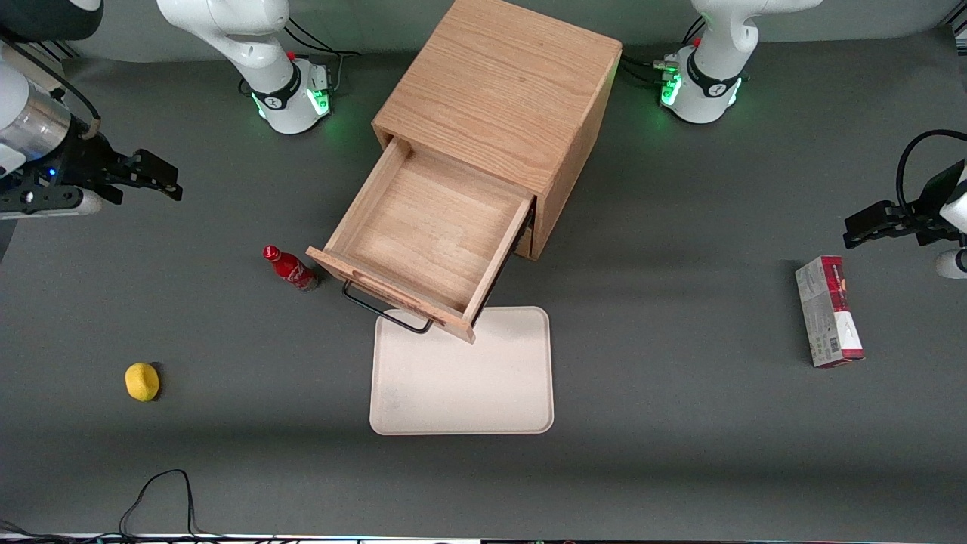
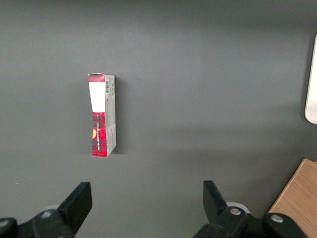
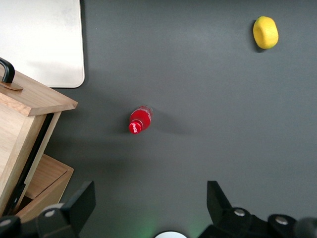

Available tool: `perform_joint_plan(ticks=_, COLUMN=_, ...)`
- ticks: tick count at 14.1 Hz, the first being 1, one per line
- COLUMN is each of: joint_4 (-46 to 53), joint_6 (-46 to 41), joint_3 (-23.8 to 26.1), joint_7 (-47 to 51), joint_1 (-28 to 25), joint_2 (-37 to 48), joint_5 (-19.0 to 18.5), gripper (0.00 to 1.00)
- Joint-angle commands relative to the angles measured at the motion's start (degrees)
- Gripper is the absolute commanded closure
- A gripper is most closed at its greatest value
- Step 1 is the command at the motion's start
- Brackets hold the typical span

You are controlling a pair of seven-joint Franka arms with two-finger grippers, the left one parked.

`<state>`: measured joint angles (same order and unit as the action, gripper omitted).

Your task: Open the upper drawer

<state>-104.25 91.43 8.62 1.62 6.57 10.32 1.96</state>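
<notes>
The light oak cabinet [image 1: 505,98] stands mid-table. Its upper drawer [image 1: 427,230] is pulled far out toward the front camera and is empty inside; its black bar handle [image 1: 381,311] hangs over the tray's rim. The drawer's front corner [image 3: 37,99] shows in the right wrist view with the handle's end [image 3: 7,71]. The lower drawer is hidden under it. My right gripper [image 1: 162,180] is open and empty, high above the table toward the working arm's end, well away from the drawer. In its wrist view the fingers [image 3: 81,201] stand wide apart over bare table.
A cream tray [image 1: 462,378] lies on the table in front of the drawer. A red bottle [image 1: 290,269] stands beside the drawer front. A yellow lemon [image 1: 142,381] lies nearer the front camera. A red and grey box [image 1: 828,311] lies toward the parked arm's end.
</notes>
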Motion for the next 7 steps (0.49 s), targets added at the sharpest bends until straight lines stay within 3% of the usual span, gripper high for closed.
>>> perform_joint_plan(ticks=1, joint_4=-3.1, joint_6=1.8, joint_3=-0.5, joint_7=2.9, joint_1=-0.4, joint_2=3.0, joint_5=-1.0, gripper=0.00)
perform_joint_plan(ticks=7, joint_4=-2.7, joint_6=3.4, joint_3=-0.4, joint_7=4.0, joint_1=-0.3, joint_2=2.1, joint_5=-0.9, gripper=0.00)
